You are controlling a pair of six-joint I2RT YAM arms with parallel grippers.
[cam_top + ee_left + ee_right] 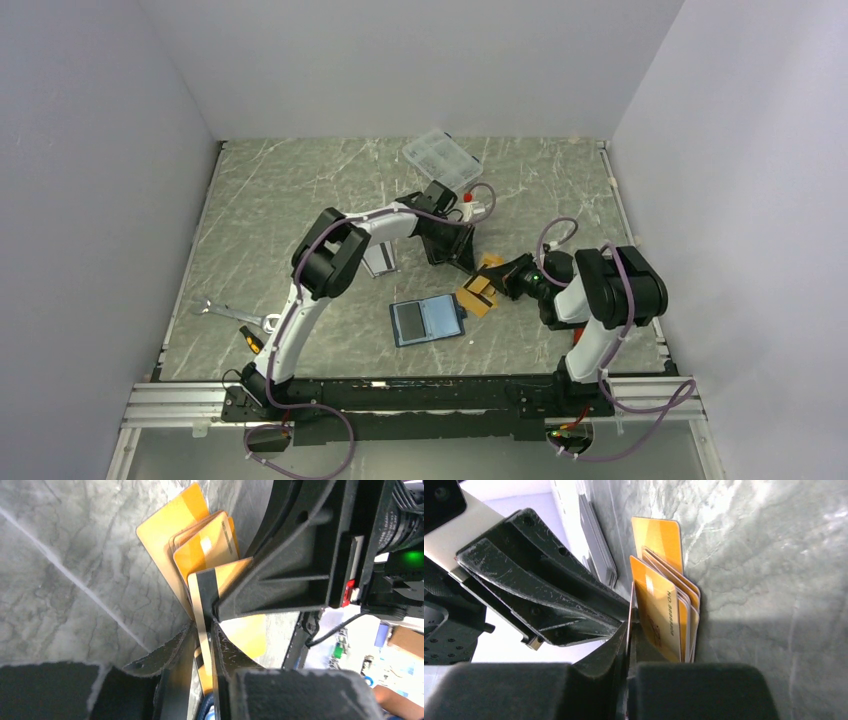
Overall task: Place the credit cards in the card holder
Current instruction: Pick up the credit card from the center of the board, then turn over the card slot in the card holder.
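Several orange-gold credit cards (481, 292) lie fanned on the table between the two arms. One striped orange card (227, 575) stands on edge above them. My left gripper (202, 628) is slightly open around its lower end. From the other side my right gripper (628, 630) is shut on the same card's thin edge (631, 600). In the top view the left gripper (455, 250) and right gripper (497, 278) meet over the fan. The card holder (428, 320) lies open on the table in front of them, blue inside. A grey stack of cards (380, 260) lies under the left forearm.
A clear plastic compartment box (442, 158) sits at the back. A small red part sits on the left gripper. A wrench (225, 312) and a small orange-and-black tool (250, 338) lie at the near left.
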